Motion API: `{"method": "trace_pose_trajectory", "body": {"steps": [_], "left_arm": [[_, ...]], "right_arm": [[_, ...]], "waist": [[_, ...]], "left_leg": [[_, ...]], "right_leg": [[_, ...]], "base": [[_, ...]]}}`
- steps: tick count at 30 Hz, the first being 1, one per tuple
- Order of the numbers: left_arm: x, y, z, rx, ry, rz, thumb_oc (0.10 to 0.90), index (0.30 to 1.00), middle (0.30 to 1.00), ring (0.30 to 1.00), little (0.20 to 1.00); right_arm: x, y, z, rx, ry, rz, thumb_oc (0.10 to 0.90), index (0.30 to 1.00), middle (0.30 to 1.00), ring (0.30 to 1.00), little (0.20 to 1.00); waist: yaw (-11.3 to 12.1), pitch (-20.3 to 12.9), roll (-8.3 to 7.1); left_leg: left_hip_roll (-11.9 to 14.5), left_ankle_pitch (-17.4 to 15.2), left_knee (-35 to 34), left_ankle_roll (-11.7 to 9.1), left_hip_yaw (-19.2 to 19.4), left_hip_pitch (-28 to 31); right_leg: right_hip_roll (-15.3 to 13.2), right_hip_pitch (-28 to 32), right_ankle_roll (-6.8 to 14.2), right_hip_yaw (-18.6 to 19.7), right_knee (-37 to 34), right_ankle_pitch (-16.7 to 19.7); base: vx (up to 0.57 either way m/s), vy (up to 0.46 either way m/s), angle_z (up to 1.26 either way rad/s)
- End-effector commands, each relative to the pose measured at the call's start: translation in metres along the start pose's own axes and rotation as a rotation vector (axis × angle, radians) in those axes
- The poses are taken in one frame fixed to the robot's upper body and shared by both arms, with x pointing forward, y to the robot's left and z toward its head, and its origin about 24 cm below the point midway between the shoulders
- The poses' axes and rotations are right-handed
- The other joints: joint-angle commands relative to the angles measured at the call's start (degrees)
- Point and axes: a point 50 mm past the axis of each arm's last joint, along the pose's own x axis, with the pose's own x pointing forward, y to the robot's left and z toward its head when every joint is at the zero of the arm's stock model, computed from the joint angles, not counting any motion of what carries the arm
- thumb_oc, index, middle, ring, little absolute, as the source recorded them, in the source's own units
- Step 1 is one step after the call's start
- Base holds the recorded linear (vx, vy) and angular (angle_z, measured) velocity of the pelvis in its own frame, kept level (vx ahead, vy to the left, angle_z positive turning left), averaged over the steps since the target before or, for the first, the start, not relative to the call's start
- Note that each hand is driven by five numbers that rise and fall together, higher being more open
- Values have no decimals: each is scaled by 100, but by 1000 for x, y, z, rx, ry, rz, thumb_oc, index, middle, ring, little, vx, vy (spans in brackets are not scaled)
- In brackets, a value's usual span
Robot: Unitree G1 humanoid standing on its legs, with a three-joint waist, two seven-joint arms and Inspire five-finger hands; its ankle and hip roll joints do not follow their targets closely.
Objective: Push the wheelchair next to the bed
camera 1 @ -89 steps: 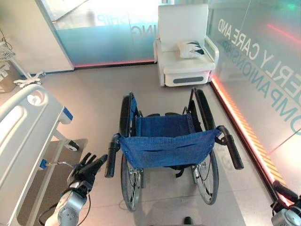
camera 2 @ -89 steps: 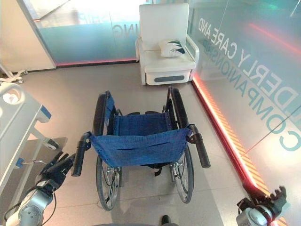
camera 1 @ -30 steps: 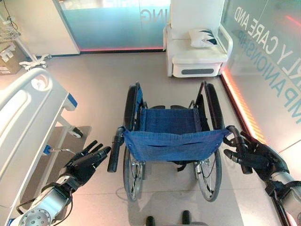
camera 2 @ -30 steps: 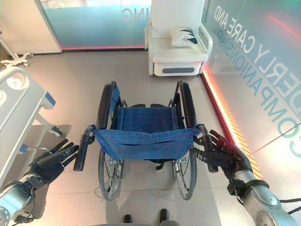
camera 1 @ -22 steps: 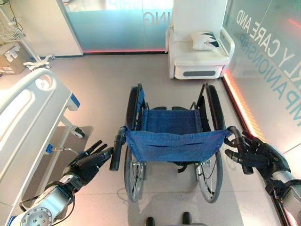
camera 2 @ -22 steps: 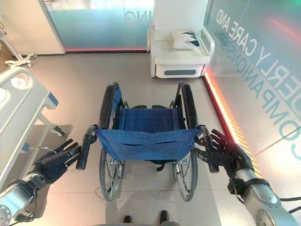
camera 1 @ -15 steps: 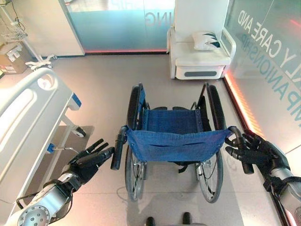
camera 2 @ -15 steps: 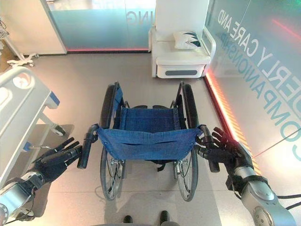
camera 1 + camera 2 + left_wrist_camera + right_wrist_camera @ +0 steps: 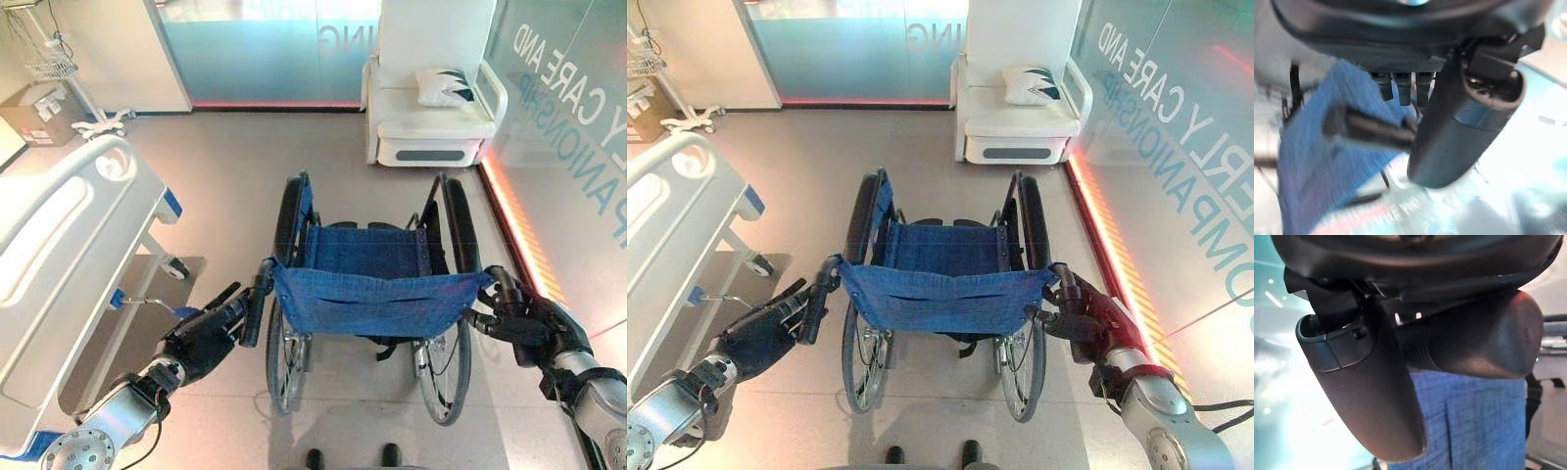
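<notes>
Since half a second ago my left hand (image 9: pixel 201 338) has closed the gap to the wheelchair's (image 9: pixel 377 294) left push handle (image 9: pixel 257 302), and my right hand (image 9: pixel 524 323) has wrapped onto the right push handle (image 9: pixel 495 284).

From the left eye view, the wheelchair stands in the middle of the floor with its blue sling seat empty, its back toward me. The hospital bed (image 9: pixel 59 255) lies off to the left, apart from the chair. A white armchair (image 9: pixel 431 93) sits at the far wall holding a cushion (image 9: pixel 443 86). A cardboard box (image 9: pixel 44 110) rests on the floor far left.

From the right eye view, my left hand's fingers (image 9: pixel 792 304) reach straight to the left handle, touching it without curling round.

In the left wrist view, the fingers hang loosely extended, the blue fabric (image 9: pixel 1327 166) past them.

In the right wrist view, thumb (image 9: pixel 1366 396) and fingers clasp the ribbed black grip (image 9: pixel 1469 340).
</notes>
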Motion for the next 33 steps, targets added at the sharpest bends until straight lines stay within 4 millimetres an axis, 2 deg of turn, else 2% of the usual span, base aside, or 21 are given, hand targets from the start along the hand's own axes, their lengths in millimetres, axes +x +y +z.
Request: {"method": "trace_pose_trajectory", "body": {"steps": [1, 13, 15, 18, 24, 28, 33], "left_arm": [[5, -49, 27, -29, -125, -266, 800, 900, 900, 900, 900], [-8, -56, 40, -37, -276, -445, 800, 900, 900, 900, 900], [-9, -53, 37, 7, -239, -426, 800, 900, 900, 900, 900], [-7, -50, 26, 175, -126, -444, 800, 900, 900, 900, 900], [-7, -60, 15, 440, 17, -531, 800, 900, 900, 900, 900], [-8, -68, 14, 474, 43, -582, 800, 900, 900, 900, 900], [-10, -68, 13, 529, 86, -562, 800, 900, 900, 900, 900]], "right_arm": [[6, 3, 24, -49, -105, -11, 800, 900, 900, 900, 900], [0, 2, 12, -33, -84, -8, 800, 900, 900, 900, 900], [-1, 2, 13, -35, -86, -8, 800, 900, 900, 900, 900], [-2, 1, 18, -38, -93, -4, 800, 900, 900, 900, 900], [0, 3, 23, -46, -98, 5, 800, 900, 900, 900, 900], [1, 4, 25, -49, -99, 5, 800, 900, 900, 900, 900], [-1, 3, 25, -44, -95, 4, 800, 900, 900, 900, 900]], "waist": [[-152, -249, -38], [-149, -304, -86], [-145, -295, -82], [-152, -272, -63], [-173, -242, 5], [-184, -230, 33], [-211, -230, 54]], "left_leg": [[217, 249, 23, -357, -62, -276], [221, 206, 23, -355, -63, -238], [222, 210, 23, -360, -67, -241], [230, 223, 23, -363, -55, -244], [250, 238, 23, -371, -13, -225], [256, 239, 23, -373, 12, -212], [261, 234, 23, -386, 40, -206]], "right_leg": [[-314, 133, 169, -201, 14, 87], [-329, 164, 176, -162, 14, 52], [-332, 160, 180, -162, 14, 56], [-335, 154, 194, -156, 14, 68], [-349, 166, 218, -171, 14, 86], [-352, 181, 227, -176, 14, 83], [-360, 167, 241, -169, 14, 93]], "base": [[0, 0, 0], [0, 0, 0], [0, 0, 0], [0, 0, 0], [0, 0, 0], [0, 0, 0], [0, 0, 0]]}}
